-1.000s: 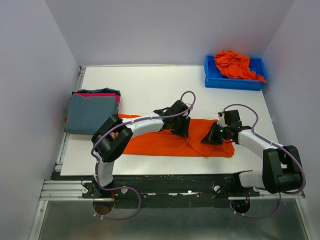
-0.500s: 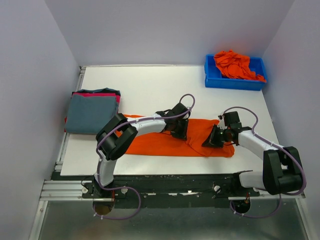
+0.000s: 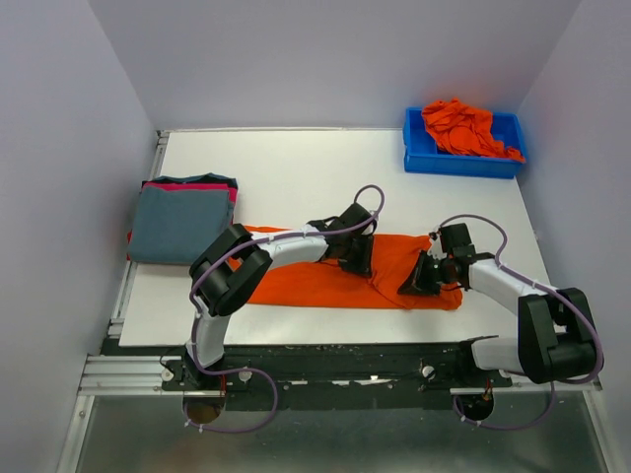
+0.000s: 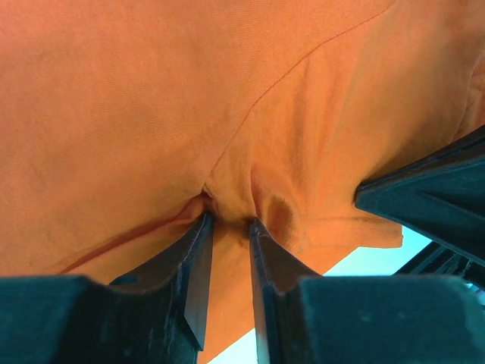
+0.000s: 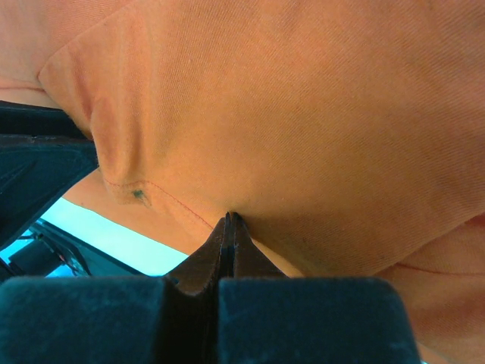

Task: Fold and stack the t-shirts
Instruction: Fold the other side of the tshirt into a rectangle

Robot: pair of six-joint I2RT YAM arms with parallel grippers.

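Right fingers (image 3: pixel 416 278) have slipped slightly toward 6 o'clock, and the left elbow has swung inward. From above, the orange t-shirt (image 3: pixel 315 286) lies spread mid-bench (image 3: pixel 296 177), with the left fingers (image 3: pixel 357 258) at its centre and the right ones near its 3 o'clock end. On the left wrist view, the fingers (image 4: pixel 195 262) are closing around a ridge of orange cloth. On the right wrist view, the fingers (image 5: pixel 216 258) are pressed together, tips against the cloth.

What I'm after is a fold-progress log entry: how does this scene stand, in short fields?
working shirt: orange t-shirt, spread out, right end bunched
left gripper: closing at its middle
right gripper: shut on its right end
stack: grey-blue t-shirt on top, red-pink t-shirt edge beneath
waiting: orange shirts in blue bin
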